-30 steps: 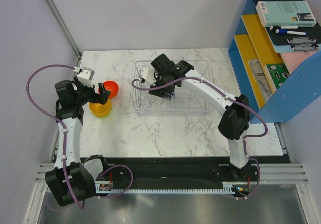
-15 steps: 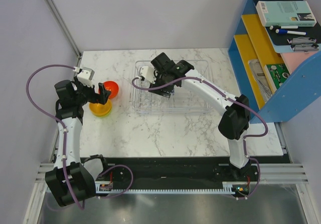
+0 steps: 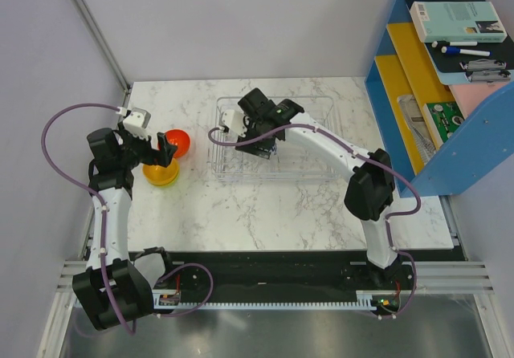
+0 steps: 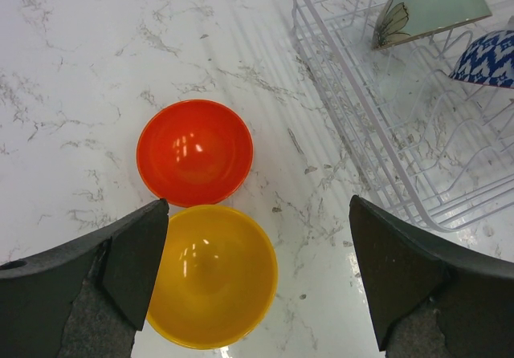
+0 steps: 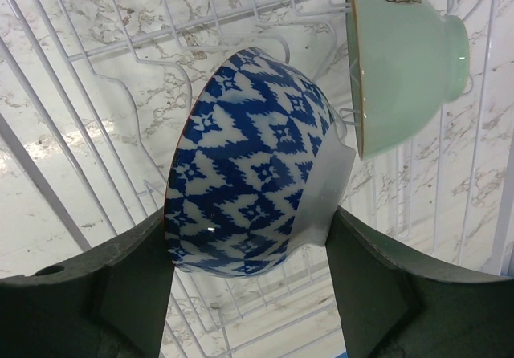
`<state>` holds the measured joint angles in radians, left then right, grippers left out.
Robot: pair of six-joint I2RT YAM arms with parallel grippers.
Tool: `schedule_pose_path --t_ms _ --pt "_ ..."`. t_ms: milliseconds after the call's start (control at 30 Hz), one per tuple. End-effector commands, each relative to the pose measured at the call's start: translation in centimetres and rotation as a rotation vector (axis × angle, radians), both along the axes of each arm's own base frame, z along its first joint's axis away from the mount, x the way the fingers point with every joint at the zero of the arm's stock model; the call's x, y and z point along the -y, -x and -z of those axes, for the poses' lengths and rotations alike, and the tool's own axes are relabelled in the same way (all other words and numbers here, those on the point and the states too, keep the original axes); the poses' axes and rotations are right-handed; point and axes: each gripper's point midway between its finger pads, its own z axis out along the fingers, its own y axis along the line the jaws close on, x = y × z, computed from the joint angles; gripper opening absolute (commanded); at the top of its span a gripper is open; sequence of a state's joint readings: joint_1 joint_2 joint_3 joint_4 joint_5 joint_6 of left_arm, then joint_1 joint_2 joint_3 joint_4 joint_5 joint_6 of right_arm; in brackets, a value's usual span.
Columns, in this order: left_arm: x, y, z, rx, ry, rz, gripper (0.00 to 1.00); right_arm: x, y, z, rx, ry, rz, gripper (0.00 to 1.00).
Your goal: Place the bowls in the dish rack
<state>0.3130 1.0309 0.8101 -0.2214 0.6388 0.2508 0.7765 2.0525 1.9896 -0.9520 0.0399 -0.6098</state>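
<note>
Marble table (image 3: 265, 205) is seen bearing the rack (image 3: 317, 172). Inside the rack, a blue bowl (image 5: 249, 165) is clasped on edge between the fingers of the right gripper (image 5: 250, 229), just beside a green bowl (image 5: 401, 61). The left gripper (image 4: 259, 246) is held wide open above a red bowl (image 4: 194, 152) and a yellow bowl (image 4: 213, 274), set side by side on the table.
</note>
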Motion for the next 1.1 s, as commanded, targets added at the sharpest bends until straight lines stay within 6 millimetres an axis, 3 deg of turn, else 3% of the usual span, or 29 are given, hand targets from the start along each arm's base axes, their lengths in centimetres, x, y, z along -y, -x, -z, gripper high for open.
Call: schedule_pose_path --t_ms 0,700,933,1033,1067 --pt "0.4 0.0 -1.0 0.041 0.021 0.017 1.00 -1.7 -0.3 -0.7 0.037 -0.035 -0.031 0.00" --pt "0.4 0.2 -1.1 0.046 0.022 0.020 1.00 -3.6 1.9 5.1 -0.065 0.066 -0.134 0.00" --pt "0.4 0.3 -1.1 0.048 0.023 0.021 1.00 -4.3 1.8 7.0 -0.105 0.069 -0.146 0.00" --pt "0.4 0.3 -1.0 0.045 0.024 0.021 1.00 -4.5 1.8 7.0 -0.109 0.069 -0.147 0.08" --pt "0.4 0.3 -1.1 0.047 0.025 0.024 1.00 -4.4 1.8 7.0 -0.105 0.071 -0.145 0.29"
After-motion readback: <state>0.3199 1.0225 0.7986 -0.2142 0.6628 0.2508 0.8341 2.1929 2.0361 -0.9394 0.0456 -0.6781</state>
